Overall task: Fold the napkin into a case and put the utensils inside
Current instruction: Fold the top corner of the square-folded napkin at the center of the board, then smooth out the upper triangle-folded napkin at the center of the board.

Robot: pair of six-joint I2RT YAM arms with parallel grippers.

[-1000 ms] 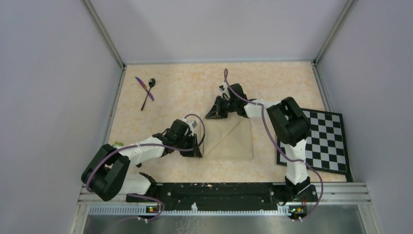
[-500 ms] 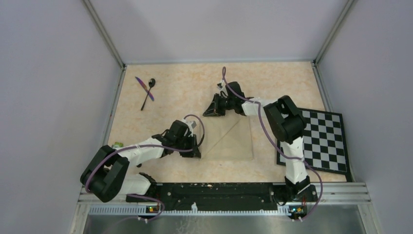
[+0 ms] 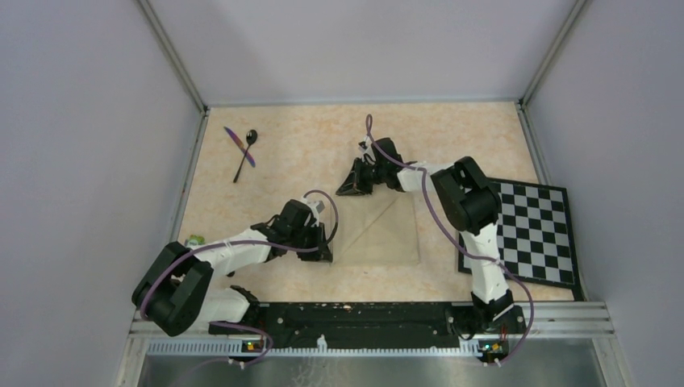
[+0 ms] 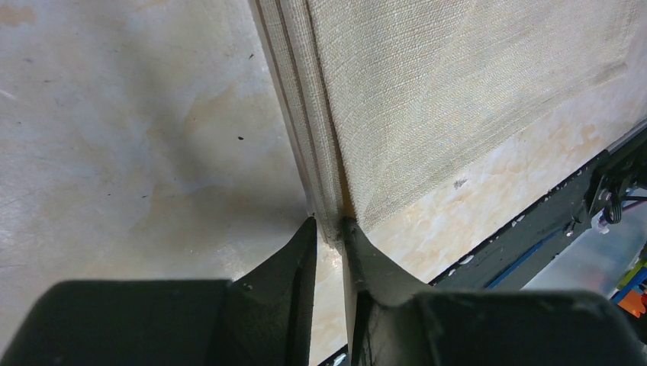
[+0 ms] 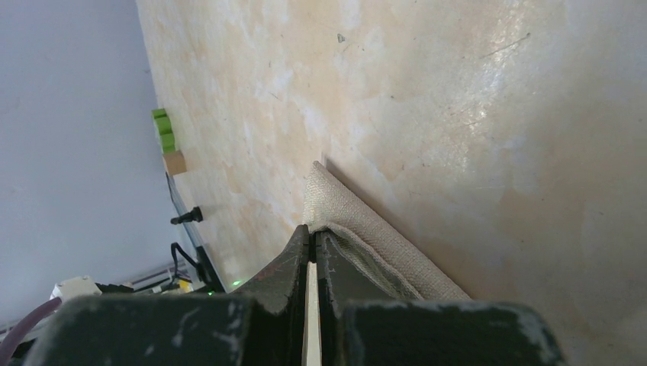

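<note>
Beige cloth, the napkin (image 3: 379, 230) lies partly folded just left of the checkerboard (image 3: 536, 234). It looks light, limp and thin, so corners and layered edges seem the best places to pinch. On the side away from the checkerboard, the left gripper (image 4: 326, 225) clamps its near corner stack; the right gripper (image 5: 312, 232) is clenched on its far corner.

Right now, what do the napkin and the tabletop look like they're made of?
The napkin looks like woven cloth, perhaps linen or cotton, with a matte finish; coarse threads show up close. The tabletop looks hard and smooth with a marble pattern, possibly laminate; it has a slight sheen and small scuffs.
</note>
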